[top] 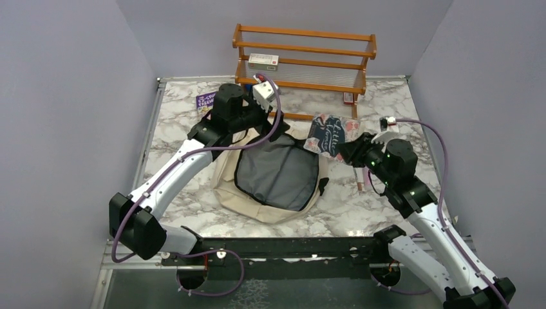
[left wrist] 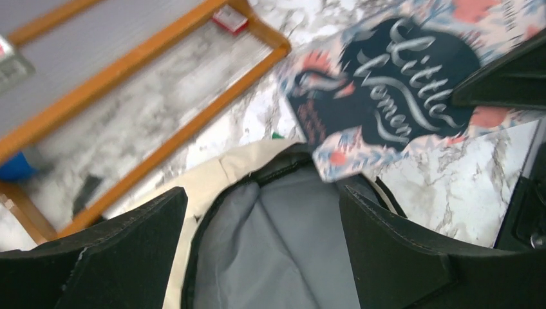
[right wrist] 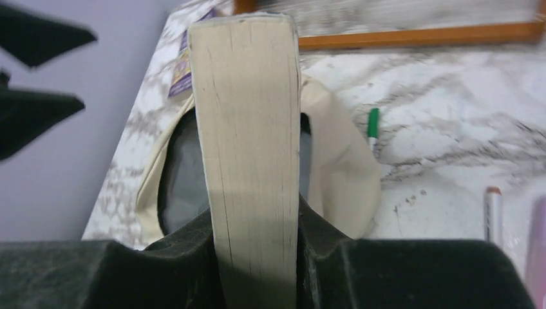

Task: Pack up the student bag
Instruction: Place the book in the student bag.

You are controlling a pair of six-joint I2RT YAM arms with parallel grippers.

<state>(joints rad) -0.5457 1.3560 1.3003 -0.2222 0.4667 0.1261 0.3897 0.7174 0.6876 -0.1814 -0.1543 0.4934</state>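
The backpack lies flat mid-table, its mouth gaping to show grey lining. The right gripper clamps a paperback by one edge, above the bag's right rim. The left gripper stands wide open and empty over the far rim. With nothing holding that floppy mouth, the book could catch the rim and twist loose.

Left arm and right arm: white link shells between black joint housings. Purple cables run along each. Green indicator lights on the right wrist. Black, wedge-shaped claw fingers.
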